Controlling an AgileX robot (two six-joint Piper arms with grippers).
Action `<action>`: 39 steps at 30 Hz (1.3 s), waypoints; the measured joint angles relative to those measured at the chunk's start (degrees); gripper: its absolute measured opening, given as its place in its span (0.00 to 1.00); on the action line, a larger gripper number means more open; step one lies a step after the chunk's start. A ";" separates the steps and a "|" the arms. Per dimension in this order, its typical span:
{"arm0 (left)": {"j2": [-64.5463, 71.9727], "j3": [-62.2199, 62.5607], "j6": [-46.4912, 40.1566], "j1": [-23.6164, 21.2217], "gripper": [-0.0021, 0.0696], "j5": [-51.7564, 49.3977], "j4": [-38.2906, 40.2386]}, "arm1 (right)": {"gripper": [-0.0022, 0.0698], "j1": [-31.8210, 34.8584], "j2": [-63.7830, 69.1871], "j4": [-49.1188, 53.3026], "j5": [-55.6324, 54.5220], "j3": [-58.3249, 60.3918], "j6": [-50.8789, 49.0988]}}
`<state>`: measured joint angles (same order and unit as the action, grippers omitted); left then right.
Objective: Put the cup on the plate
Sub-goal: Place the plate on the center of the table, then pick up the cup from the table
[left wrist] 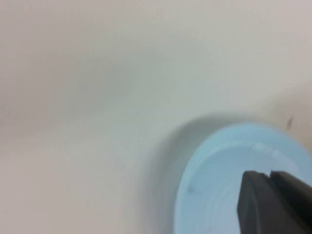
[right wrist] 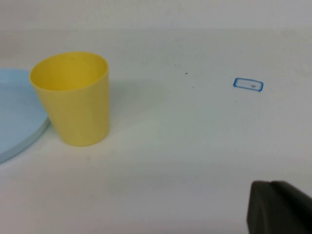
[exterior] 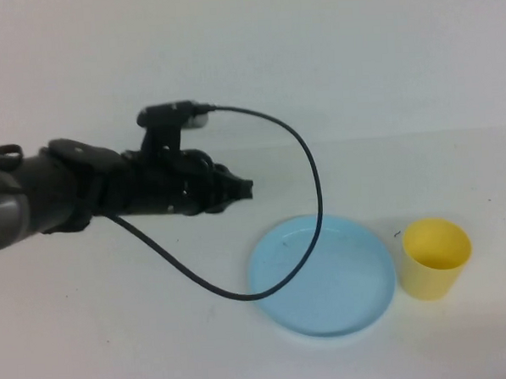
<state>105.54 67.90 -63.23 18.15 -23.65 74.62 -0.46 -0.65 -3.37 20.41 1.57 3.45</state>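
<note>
The yellow cup (exterior: 436, 256) stands upright on the white table, just right of the light blue plate (exterior: 343, 291) and apart from it. My left gripper (exterior: 246, 188) hangs above the table a little behind and left of the plate, its fingers pressed together with nothing between them. In the left wrist view the left gripper (left wrist: 269, 174) shows over the plate (left wrist: 214, 190). The right wrist view shows the cup (right wrist: 73, 100) beside the plate's edge (right wrist: 14, 112), with my right gripper (right wrist: 269, 184) shut, empty and well off to the cup's side. The right arm is outside the high view.
A black cable (exterior: 312, 178) loops from the left wrist camera down over the plate's left part. A small blue rectangle mark (right wrist: 248, 84) is drawn on the table beyond the cup. The table is plain white.
</note>
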 joint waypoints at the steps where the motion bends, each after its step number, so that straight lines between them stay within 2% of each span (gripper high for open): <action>1: -1.96 0.00 -0.33 -0.31 0.06 0.03 0.00 | 0.03 0.00 0.00 0.00 0.00 0.00 0.00; 11: -26.55 0.00 -2.43 -2.06 0.03 -1.95 0.00 | 0.03 0.00 0.00 0.00 0.00 0.00 0.00; 15: -35.82 0.00 -2.51 -2.06 0.03 -6.47 0.24 | 0.03 0.00 0.00 0.00 0.00 0.00 0.00; 19: -41.19 0.00 -2.51 -2.06 0.03 -8.28 1.33 | 0.03 0.00 0.00 0.00 0.00 0.00 0.00; 23: -44.23 0.00 -3.23 -2.06 0.03 -5.29 2.78 | 0.03 0.00 0.00 0.00 0.00 0.00 0.00; 25: -45.63 0.00 -8.07 -2.06 0.03 -3.85 -0.26 | 0.03 0.00 0.00 0.00 0.00 0.00 0.00; 27: -47.29 0.00 -11.87 -2.06 0.03 -3.59 -9.96 | 0.03 0.00 0.00 0.00 0.00 0.00 0.00; 29: -49.27 -0.43 -11.88 -2.06 0.03 -3.71 -21.19 | 0.03 0.00 0.00 0.00 0.00 0.00 0.00; 31: -52.44 -2.68 -7.76 -3.34 0.03 -1.68 -29.45 | 0.03 0.00 0.00 0.00 0.00 0.00 0.00; 35: -59.33 -8.35 0.80 -8.95 0.03 6.47 -30.97 | 0.03 0.00 0.00 0.00 0.00 0.00 0.00; 39: -66.39 -16.84 0.18 -10.04 0.03 15.80 -30.72 | 0.03 0.00 0.00 0.00 0.00 0.00 0.00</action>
<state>39.15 51.06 -63.05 8.10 -7.85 43.91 -0.46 -0.65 -3.37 20.41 1.57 3.45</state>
